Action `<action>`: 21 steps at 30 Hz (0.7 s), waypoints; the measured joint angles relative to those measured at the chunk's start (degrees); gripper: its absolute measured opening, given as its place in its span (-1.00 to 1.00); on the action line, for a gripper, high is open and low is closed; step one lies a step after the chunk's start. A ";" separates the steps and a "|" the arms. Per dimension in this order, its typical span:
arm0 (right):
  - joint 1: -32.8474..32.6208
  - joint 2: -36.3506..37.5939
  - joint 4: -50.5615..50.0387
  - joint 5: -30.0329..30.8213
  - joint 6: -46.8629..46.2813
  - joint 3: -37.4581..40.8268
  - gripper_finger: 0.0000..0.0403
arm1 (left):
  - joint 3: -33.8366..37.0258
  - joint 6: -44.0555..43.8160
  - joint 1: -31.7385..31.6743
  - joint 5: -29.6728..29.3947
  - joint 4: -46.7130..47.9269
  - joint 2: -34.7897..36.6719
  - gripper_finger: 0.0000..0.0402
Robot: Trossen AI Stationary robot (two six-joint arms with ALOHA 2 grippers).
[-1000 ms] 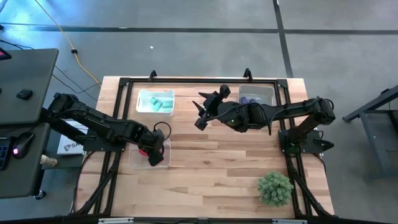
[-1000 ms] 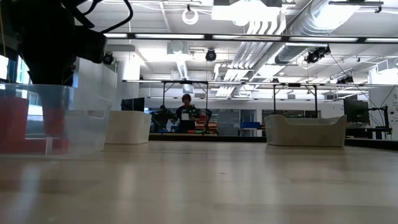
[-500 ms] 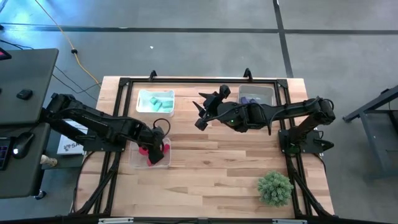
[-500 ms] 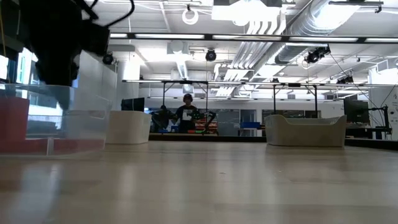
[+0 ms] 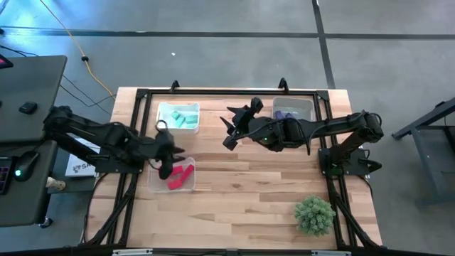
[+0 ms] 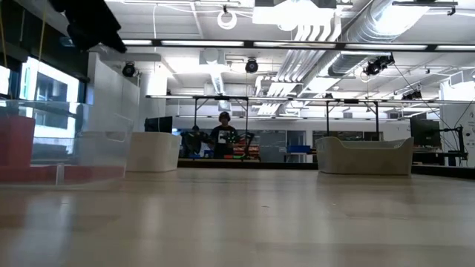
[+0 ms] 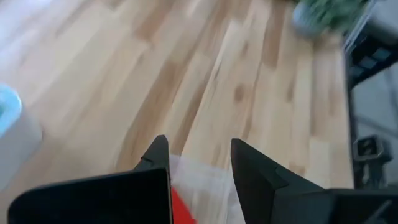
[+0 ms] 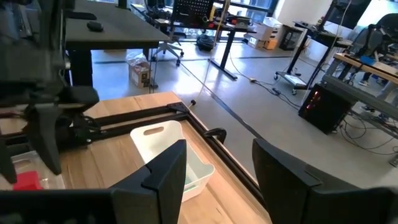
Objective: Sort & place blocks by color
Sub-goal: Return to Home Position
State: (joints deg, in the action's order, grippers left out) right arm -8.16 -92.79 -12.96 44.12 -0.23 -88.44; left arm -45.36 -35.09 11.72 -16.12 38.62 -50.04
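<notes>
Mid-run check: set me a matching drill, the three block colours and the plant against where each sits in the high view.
Things: 1 red blocks; 2 teal blocks; 3 purple blocks; 4 spiky plant.
Places: A gray bin, upper right; B table, lower right corner; C clear bin, left, below the white one; D white bin, upper left.
Pairs: 1-C, 2-D, 3-A, 4-B.
Left gripper hovers by the clear bin, right gripper above mid-table; both jaws open.
</notes>
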 joint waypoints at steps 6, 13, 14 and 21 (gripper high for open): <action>-0.13 0.00 0.33 -1.82 -2.52 -0.02 -0.14 | 7.86 3.18 -0.04 -1.67 -10.28 10.04 -0.62; -0.13 0.00 0.34 -3.57 -4.67 -0.02 -0.14 | 21.40 8.05 -0.04 -1.31 -27.74 19.65 -0.68; -0.13 0.00 0.33 -3.75 -5.07 -0.02 -0.14 | 23.28 8.57 -0.04 -1.23 -30.60 20.61 -0.69; -0.13 0.00 -0.05 -5.36 -5.92 -0.02 -0.14 | 33.76 9.33 -0.06 0.28 -41.58 26.24 -0.69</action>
State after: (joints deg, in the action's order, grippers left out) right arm -8.29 -92.79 -13.02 38.76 -6.15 -88.47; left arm -11.60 -25.76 11.66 -15.84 -2.97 -23.79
